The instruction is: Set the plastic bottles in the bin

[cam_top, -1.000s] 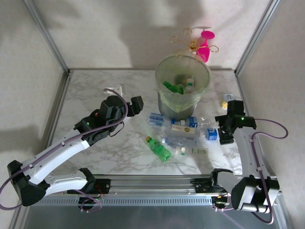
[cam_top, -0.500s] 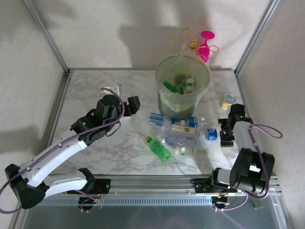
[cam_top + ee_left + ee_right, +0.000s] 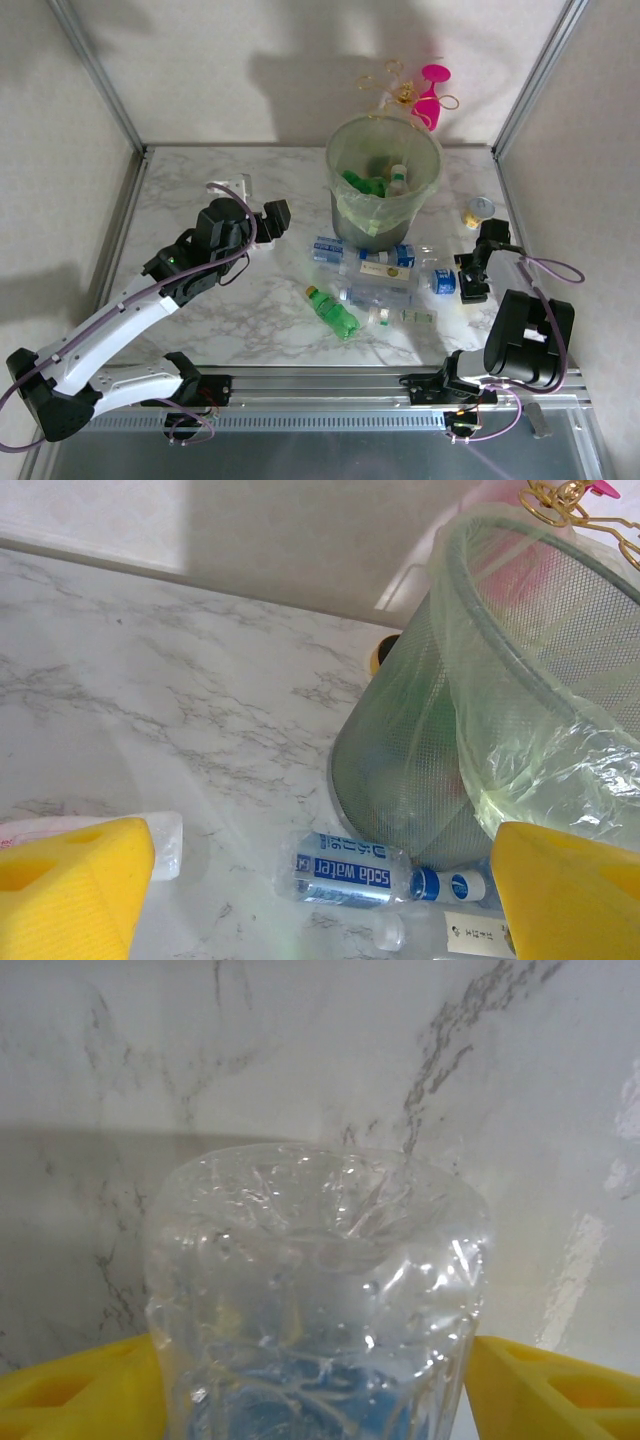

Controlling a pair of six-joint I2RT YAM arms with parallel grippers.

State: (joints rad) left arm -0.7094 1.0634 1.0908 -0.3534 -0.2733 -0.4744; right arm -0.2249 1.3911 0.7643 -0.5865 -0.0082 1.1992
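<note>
With the clear blue-label bottle (image 3: 443,281) at the right of the desk (image 3: 200,170) grasped between the right pincer (image 3: 470,284) pads, it should be lifted clear before being swung over the bin (image 3: 372,238) at upper centre; the left pincer (image 3: 272,217) is seen released, empty.

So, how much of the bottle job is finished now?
Done: a few bottles lie in the bin. In hand: the right gripper has its fingers on both sides of a clear bottle; a firm grip is not certain. The left gripper hangs open, empty. Left: several bottles on the table before the bin, among them a green one.
</note>
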